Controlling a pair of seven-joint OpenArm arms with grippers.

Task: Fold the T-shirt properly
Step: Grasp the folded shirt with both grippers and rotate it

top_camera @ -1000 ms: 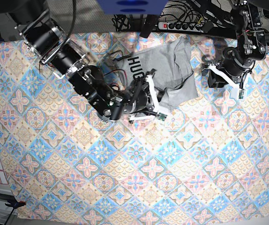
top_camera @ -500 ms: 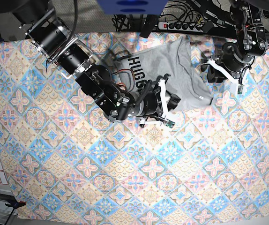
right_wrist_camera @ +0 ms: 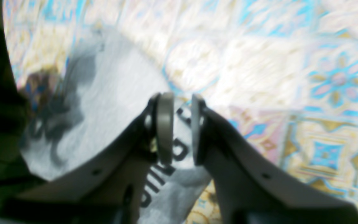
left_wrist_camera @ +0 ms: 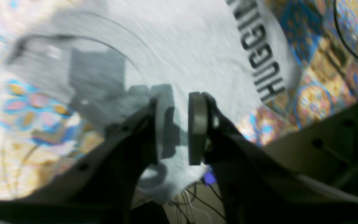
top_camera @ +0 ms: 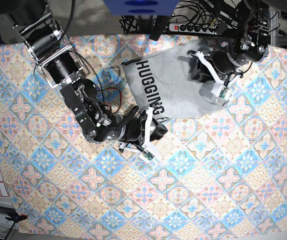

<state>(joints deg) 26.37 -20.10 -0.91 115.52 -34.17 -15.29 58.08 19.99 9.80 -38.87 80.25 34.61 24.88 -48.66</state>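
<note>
tiled cloth (top_camera: 193, 170) under rumpled grey t-shirt (top_camera: 176, 87), "hugging" lettering showing.

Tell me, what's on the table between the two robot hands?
The grey T-shirt fills that stretch, its black letters facing up. In the base view, the right gripper is at its lower edge, the left gripper over its far side.

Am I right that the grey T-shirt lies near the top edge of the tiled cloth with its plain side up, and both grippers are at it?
Not quite: the T-shirt lies printed side up, not plain side up. The base view shows black capitals "HUGGING" along its edge. The rest holds: it lies near the top of the tiled cloth, with the left gripper and right gripper at it.
</note>
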